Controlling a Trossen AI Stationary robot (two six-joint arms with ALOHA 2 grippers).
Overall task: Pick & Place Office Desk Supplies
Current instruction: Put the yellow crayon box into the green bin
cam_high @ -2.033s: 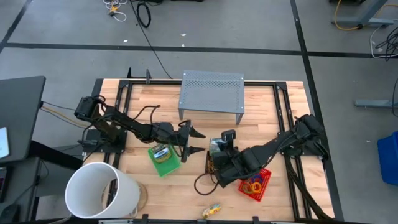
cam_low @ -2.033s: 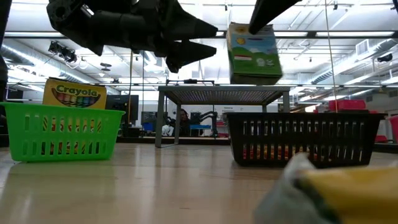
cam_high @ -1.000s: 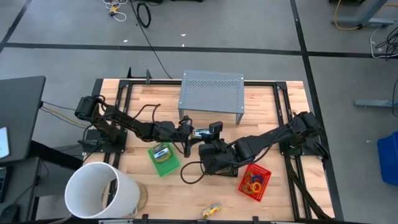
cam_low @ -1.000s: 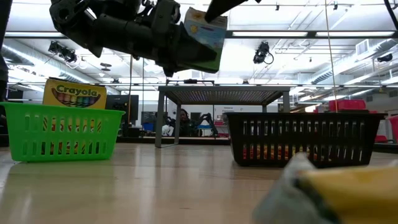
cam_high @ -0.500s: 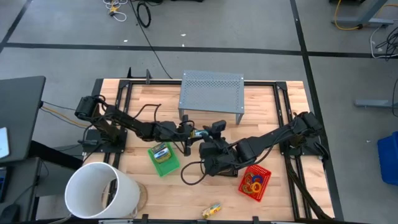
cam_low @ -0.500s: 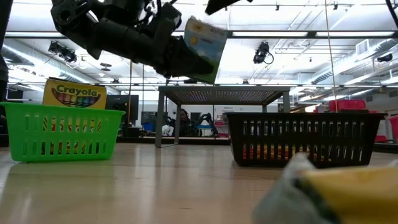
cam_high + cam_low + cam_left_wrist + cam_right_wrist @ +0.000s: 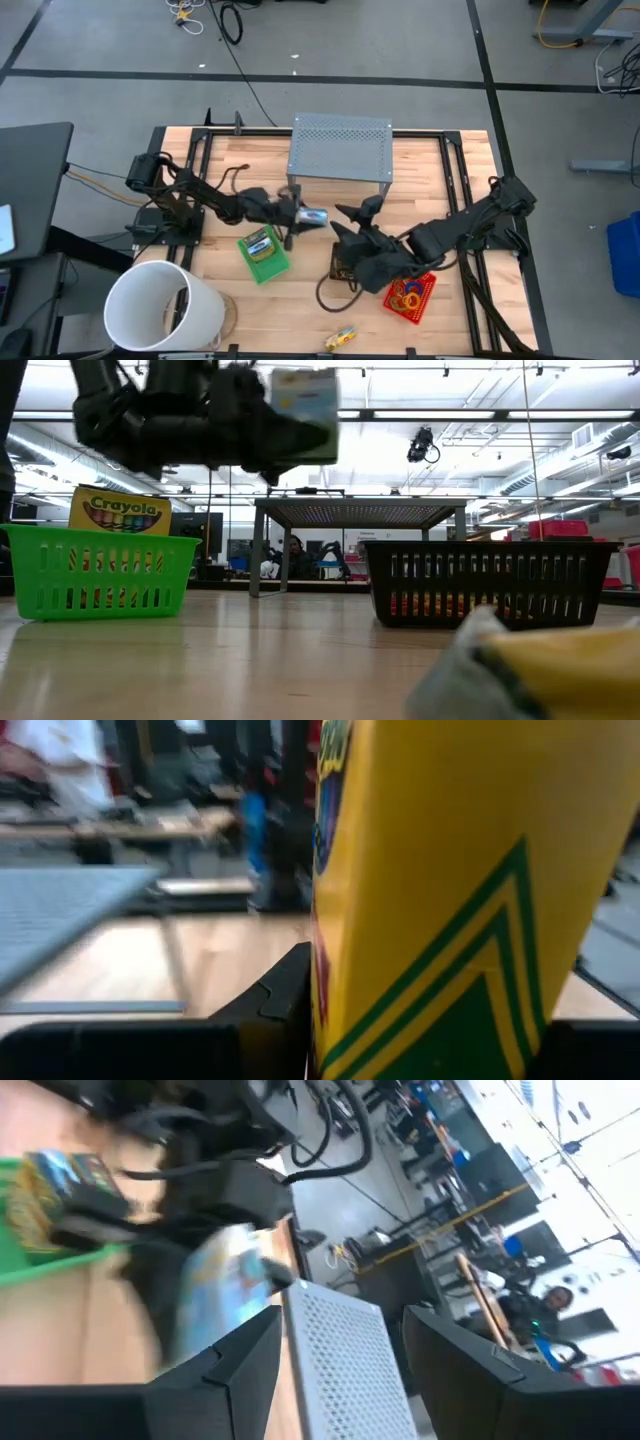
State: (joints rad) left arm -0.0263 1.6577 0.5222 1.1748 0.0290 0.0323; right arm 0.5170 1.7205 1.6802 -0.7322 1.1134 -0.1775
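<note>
Up above the bench (image 7: pixel 420 160), between the green tray (image 7: pixel 264 256) and the grey stand (image 7: pixel 340 148), the crayon box (image 7: pixel 312 215) is hanging in the left gripper (image 7: pixel 300 215), which is clamping down on it. Right gripper (image 7: pixel 352 220) is sitting just beside it with fingers spread and nothing in them. Looks like a handoff step, so I'm guessing the next move is swinging the box over that green tray, which is already holding another crayon box (image 7: pixel 118 511).
</note>
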